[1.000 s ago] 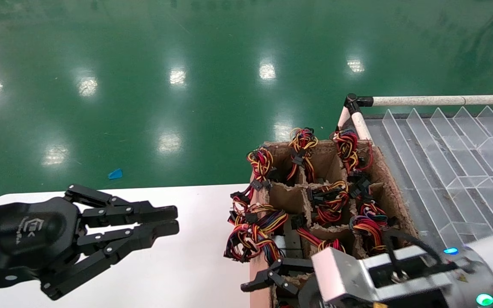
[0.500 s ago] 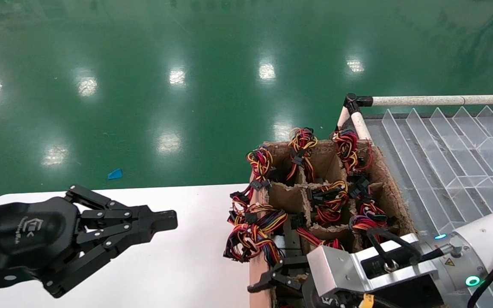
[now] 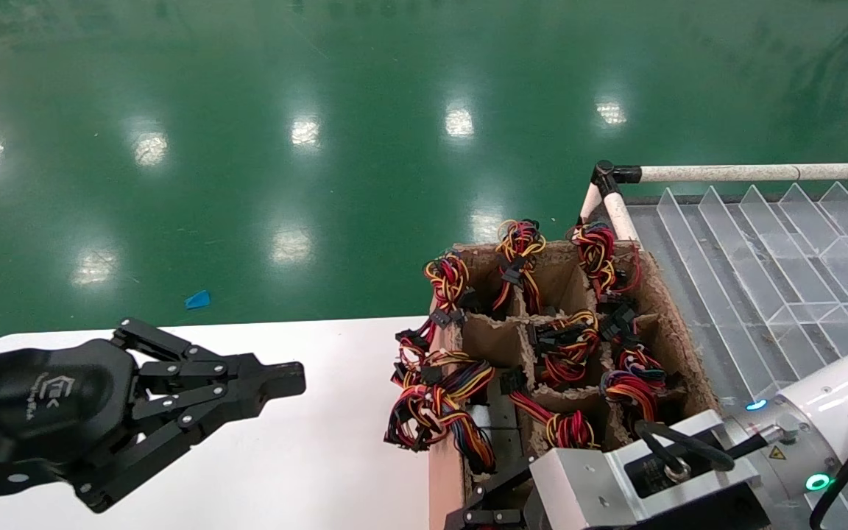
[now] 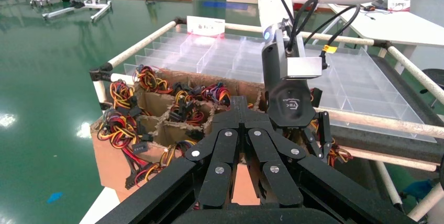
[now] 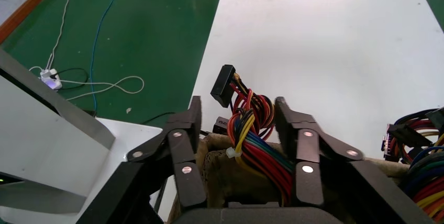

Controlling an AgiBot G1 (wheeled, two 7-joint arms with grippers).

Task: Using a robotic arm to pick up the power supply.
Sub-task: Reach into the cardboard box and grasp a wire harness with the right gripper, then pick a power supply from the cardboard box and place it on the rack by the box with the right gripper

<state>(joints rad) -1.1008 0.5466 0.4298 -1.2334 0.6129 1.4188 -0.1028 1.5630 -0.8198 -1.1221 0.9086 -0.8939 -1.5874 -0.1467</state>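
now right tool (image 5: 238,130) open astride psu wires (image 5: 251,130).

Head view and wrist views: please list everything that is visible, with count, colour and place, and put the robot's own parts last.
Cardboard carton: one, brown, divided, right of the white table.
Wire bundles: several, red, yellow, orange and black, in and over the carton's compartments.
Power supply: metal box not clearly visible.
White table: one, before the robot.
Clear divided tray: one, transparent, right of the carton.
Pipe rail: white, at the tray's far edge.
Floor: green, glossy.
Left gripper: black, shut, over the table.
Right gripper: black, open, astride a wire bundle at the carton's near end.
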